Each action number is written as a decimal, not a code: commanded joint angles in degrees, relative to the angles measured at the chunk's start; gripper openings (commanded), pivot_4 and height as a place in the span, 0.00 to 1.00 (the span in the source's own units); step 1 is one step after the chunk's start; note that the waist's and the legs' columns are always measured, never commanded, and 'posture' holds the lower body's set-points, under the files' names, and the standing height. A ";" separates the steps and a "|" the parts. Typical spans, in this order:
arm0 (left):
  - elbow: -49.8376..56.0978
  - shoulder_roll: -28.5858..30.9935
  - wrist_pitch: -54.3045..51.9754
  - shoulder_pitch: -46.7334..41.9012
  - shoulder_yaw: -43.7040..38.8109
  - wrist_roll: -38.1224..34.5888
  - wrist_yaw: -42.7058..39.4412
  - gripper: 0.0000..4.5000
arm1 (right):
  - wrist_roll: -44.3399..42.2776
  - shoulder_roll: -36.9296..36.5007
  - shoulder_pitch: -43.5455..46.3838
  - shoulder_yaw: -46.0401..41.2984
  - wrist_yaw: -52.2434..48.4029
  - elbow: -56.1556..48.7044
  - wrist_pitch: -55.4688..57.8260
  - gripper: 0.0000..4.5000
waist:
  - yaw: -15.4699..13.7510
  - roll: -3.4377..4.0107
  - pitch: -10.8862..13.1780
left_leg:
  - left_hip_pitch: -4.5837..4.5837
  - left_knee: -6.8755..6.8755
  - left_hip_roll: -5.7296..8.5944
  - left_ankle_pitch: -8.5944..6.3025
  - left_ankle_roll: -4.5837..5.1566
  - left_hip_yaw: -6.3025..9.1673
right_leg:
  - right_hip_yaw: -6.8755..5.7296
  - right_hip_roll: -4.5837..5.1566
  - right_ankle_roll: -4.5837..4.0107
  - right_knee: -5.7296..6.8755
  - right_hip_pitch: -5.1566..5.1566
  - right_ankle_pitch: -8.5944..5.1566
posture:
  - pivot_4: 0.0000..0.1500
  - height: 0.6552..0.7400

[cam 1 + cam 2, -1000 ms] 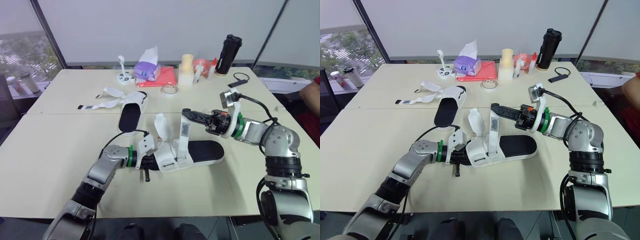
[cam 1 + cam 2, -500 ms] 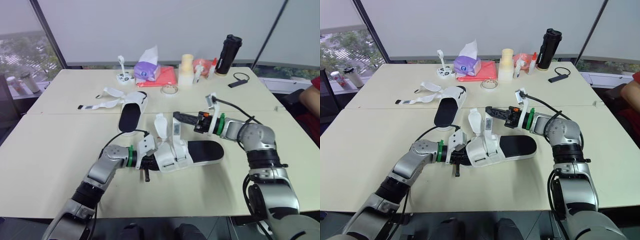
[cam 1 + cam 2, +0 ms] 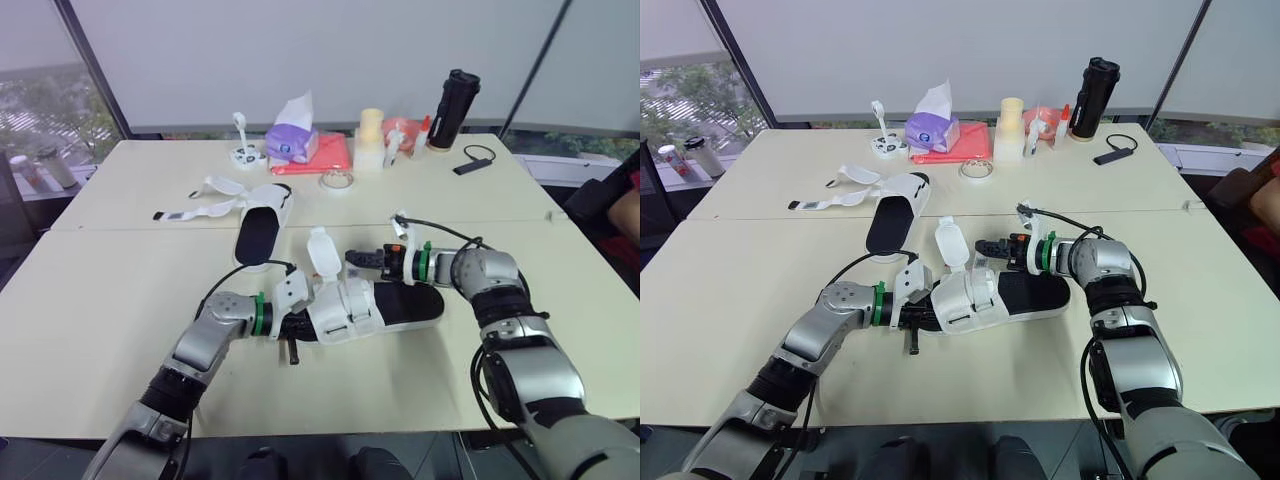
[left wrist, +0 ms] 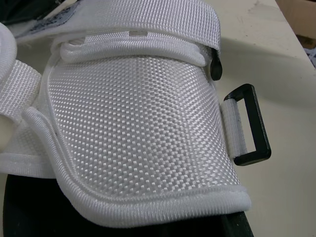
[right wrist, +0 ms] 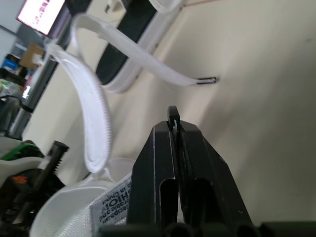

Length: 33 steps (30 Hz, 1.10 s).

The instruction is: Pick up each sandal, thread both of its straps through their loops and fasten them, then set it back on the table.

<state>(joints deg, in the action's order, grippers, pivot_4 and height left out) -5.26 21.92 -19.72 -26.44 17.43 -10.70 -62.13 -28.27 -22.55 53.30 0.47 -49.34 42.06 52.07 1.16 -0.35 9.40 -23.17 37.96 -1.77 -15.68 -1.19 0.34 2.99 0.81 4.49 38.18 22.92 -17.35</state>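
Logging right gripper [image 3: 352, 261] jaws pressed together, just above sandal [image 3: 405, 305] toward worktop [image 3: 110, 300] front edge; left gripper [image 3: 290, 328] at its toe, jaws I cannot tell.

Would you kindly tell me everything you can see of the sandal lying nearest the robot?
The sandal lies flat on the table. It has a black footbed and a white woven upper; one strap stands upright. A black rectangular loop hangs from a webbing tab at its side. The left pincer is at one end; the shut right pincer hovers over the upper.
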 commanded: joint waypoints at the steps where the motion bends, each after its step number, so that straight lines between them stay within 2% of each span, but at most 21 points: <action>1: -1.60 0.58 -1.98 2.50 2.62 1.01 -0.55 0.00 | 4.49 0.06 2.28 1.45 2.12 2.73 -1.13 0.01 | 0.04 0.07 -0.04 | 0.01 0.00 0.00 0.00 0.00 -0.01 | 0.01 0.00 0.00 0.00 -0.01 0.00 | 1.00 1.00; 3: -1.69 0.51 -1.87 2.47 2.76 1.04 -0.59 0.00 | 6.03 0.25 2.84 2.07 2.27 4.12 -2.25 0.01 | 0.06 0.08 -0.05 | 0.10 0.00 0.00 0.00 0.00 -0.02 | 0.01 0.00 0.00 0.02 -0.08 0.00 | 1.00 1.00; 6: -1.69 0.42 -1.87 2.46 2.79 0.97 -0.51 0.00 | 7.72 0.06 3.28 2.64 1.33 4.95 -3.22 0.22 | 0.02 0.08 -0.05 | 0.27 -0.02 -0.01 0.00 0.00 -0.02 | 0.02 -0.01 -0.01 0.01 -0.24 0.00 | 1.00 1.00; 10: -1.62 0.60 -1.88 2.47 2.69 0.95 -0.52 0.00 | 8.29 -0.87 3.17 2.23 -1.59 2.79 -2.65 0.67 | -0.08 0.08 -0.05 | 0.24 -0.11 0.01 -0.01 -0.01 -0.04 | 0.02 -0.01 -0.01 -0.04 -0.20 0.00 | 1.00 1.00; 11: -1.63 0.65 -1.87 2.47 2.66 0.95 -0.56 0.00 | 8.29 -1.12 3.31 1.30 -1.03 2.49 -3.00 0.80 | -0.10 0.08 -0.05 | 0.24 -0.13 0.01 -0.01 -0.01 -0.03 | 0.02 -0.01 -0.01 -0.04 -0.20 -0.01 | 1.00 1.00; 13: -1.66 0.67 -1.86 2.45 2.61 0.94 -0.58 0.00 | 7.74 -1.58 3.73 -1.68 1.24 2.29 -4.51 1.00 | -0.10 0.08 -0.05 | 0.25 -0.14 0.00 0.00 -0.01 -0.03 | 0.02 0.00 -0.01 -0.04 -0.20 0.00 | 1.00 1.00; 17: -1.82 0.73 -1.81 2.27 2.49 0.90 -0.63 0.00 | 3.66 -3.08 2.01 -8.24 2.84 -4.37 -3.49 1.00 | -0.20 0.08 -0.05 | 0.20 -0.14 0.02 0.00 -0.01 -0.04 | 0.02 0.04 -0.01 -0.05 -0.16 0.00 | 1.00 1.00; 25: -3.96 0.80 -0.79 -0.03 1.64 1.04 -1.10 0.00 | -13.02 -7.85 -16.00 -13.72 -2.87 -35.60 15.95 1.00 | -0.38 0.08 -0.05 | 0.15 -0.23 0.00 0.00 0.00 0.04 | 0.01 0.07 -0.01 -0.09 -0.14 0.00 | 1.00 1.00; 33: -6.96 1.63 1.87 -2.15 1.13 2.05 -1.65 0.00 | -18.00 -9.34 -23.37 -16.46 0.11 -42.47 19.71 1.00 | -0.20 0.08 -0.05 | 0.30 -0.14 0.01 0.00 0.00 0.02 | 0.02 -0.04 -0.01 -0.07 -0.27 0.00 | 1.00 1.00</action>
<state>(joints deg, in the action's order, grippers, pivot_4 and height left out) -9.32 22.28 -17.90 -29.04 17.83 -10.97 -64.40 -44.22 -31.42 29.65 -14.38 -49.64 1.78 71.75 0.96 -0.27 9.36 -22.87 37.82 -1.75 -15.69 -1.20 0.35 3.01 0.76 4.48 38.11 22.65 -17.36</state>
